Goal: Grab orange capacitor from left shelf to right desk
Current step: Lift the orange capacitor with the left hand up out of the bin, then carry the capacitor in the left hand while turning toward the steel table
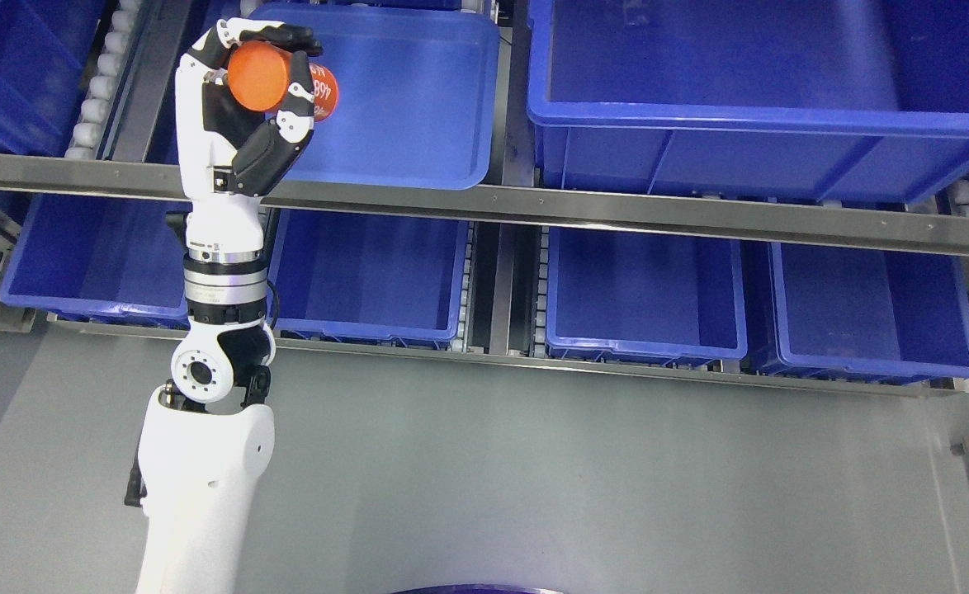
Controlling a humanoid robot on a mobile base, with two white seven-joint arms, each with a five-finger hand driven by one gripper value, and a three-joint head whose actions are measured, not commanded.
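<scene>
An orange cylindrical capacitor (274,81) with white print on its side is held in the air in front of the upper shelf. My left hand (263,78) is shut on it, black fingertips (290,35) curled over the top and a finger crossing its front. The white left arm rises from the bottom left of the head view. Behind the capacitor sits a shallow blue bin (418,99) on the upper shelf level. The right arm does not show.
A steel shelf rail (616,214) runs across the picture. A large blue bin (765,91) stands at the upper right. Several blue bins (641,297) line the lower shelf. Grey floor (575,478) spreads below.
</scene>
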